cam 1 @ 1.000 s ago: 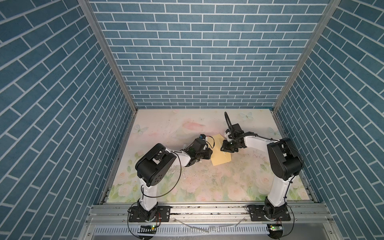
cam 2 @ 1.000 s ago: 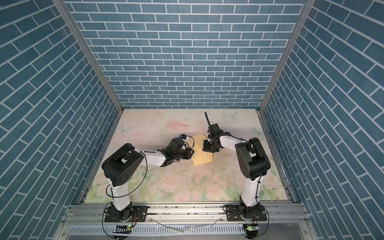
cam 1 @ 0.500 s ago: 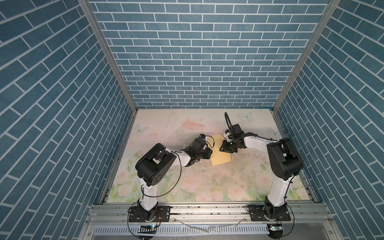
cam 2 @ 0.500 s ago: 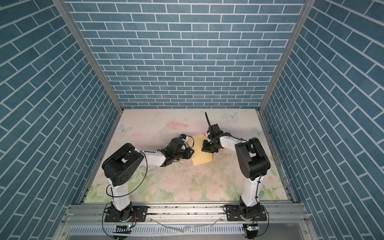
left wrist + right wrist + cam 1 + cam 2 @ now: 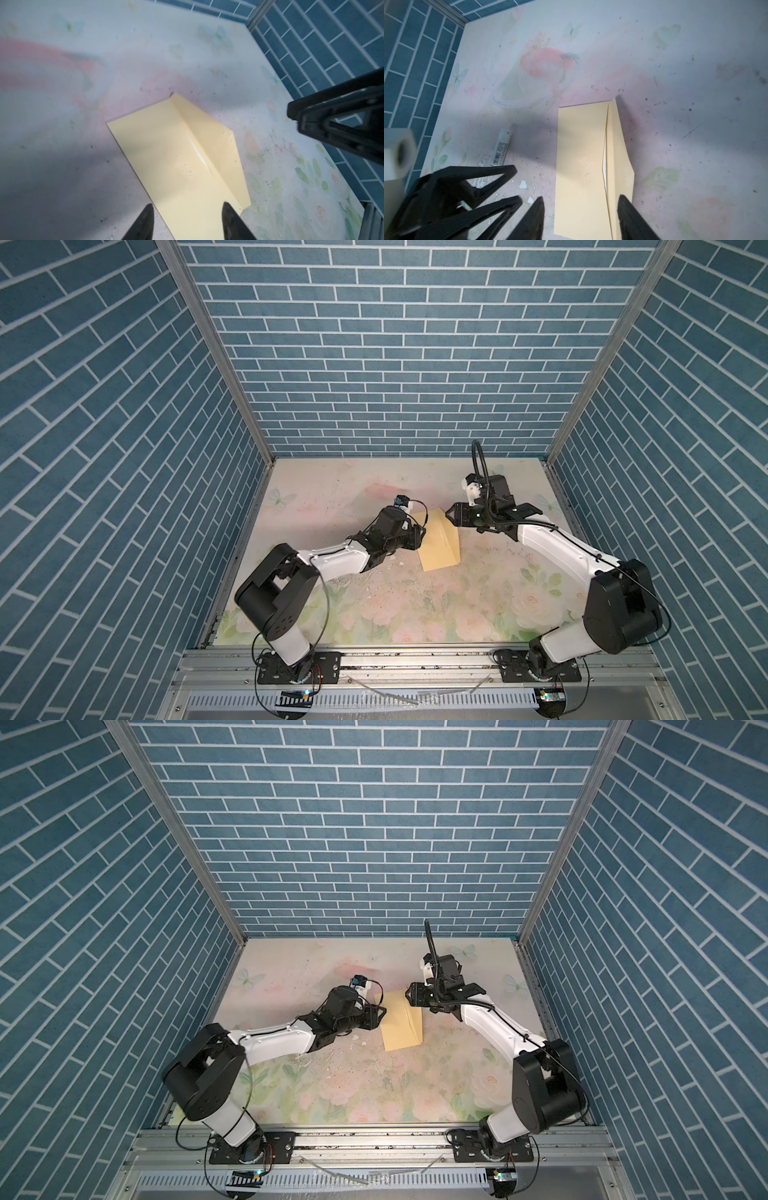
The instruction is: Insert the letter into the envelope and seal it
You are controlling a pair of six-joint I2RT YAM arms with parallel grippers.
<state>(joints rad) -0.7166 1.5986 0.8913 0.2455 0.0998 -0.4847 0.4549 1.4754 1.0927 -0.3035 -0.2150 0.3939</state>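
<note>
The yellow envelope (image 5: 436,543) (image 5: 399,1027) lies on the floral table in the middle. Its narrow flap (image 5: 618,149) is creased along one long side and not pressed flat. A thin pale sliver shows in the slit beside the flap. The letter itself is hidden. My left gripper (image 5: 422,533) (image 5: 187,204) is open, its fingers raised well above the table, clear of the envelope (image 5: 176,155). My right gripper (image 5: 449,518) (image 5: 580,197) is open too, raised high above the table near the envelope's far end by the flap.
A small white tube with a barcode (image 5: 502,147) lies on the table near the left arm. White flakes (image 5: 401,562) dot the mat by the envelope. Blue brick walls (image 5: 386,364) close the back and both sides. The two grippers are a hand's width apart.
Both grippers have spread their jaws wider at the envelope. The arms have lifted, and the envelope stays about where it was.
</note>
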